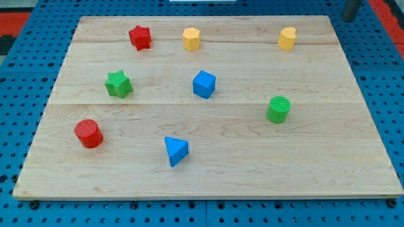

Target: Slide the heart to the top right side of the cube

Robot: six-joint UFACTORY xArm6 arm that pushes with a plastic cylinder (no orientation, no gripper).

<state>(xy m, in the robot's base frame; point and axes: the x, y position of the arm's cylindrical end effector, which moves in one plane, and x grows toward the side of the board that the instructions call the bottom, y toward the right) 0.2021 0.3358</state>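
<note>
The yellow heart (287,38) lies near the board's top right. The blue cube (204,84) sits near the middle of the board, below and to the left of the heart. My tip (349,19) shows at the view's top right corner, just past the board's top edge. It is above and to the right of the heart and touches no block.
On the wooden board (328,157) there are also a red star (140,37), a yellow hexagon (191,38), a green star (118,84), a green cylinder (278,109), a red cylinder (88,133) and a blue triangle (175,151). Blue pegboard surrounds the board.
</note>
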